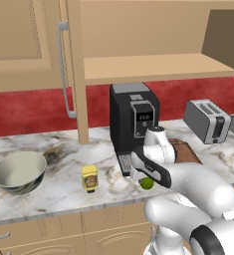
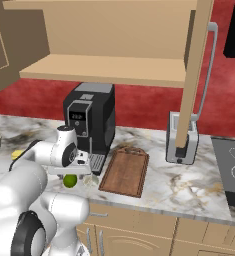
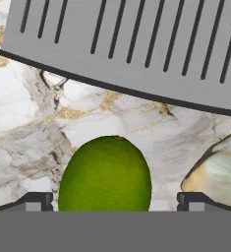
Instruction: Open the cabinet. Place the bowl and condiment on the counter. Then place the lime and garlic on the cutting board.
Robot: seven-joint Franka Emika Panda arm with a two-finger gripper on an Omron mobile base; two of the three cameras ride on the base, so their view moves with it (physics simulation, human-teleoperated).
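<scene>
A: Small round bright green lime (image 3: 105, 174) sits on the white veined marble counter (image 1: 54, 194), just in front of the black coffee machine's grey grille tray (image 3: 136, 44). Gripper (image 3: 115, 201) straddles it, fingers spread wide, holding nothing.

B: Handling?

A: Light, firm, smooth skin, so I reckon it rolls or squirts out if pinched off-centre. Grip across the widest part.

B: Room?

A: Tight. Tray close behind, pale garlic bulb (image 3: 217, 170) just beside. Reddish-brown wooden cutting board (image 2: 125, 171) is near.
</scene>
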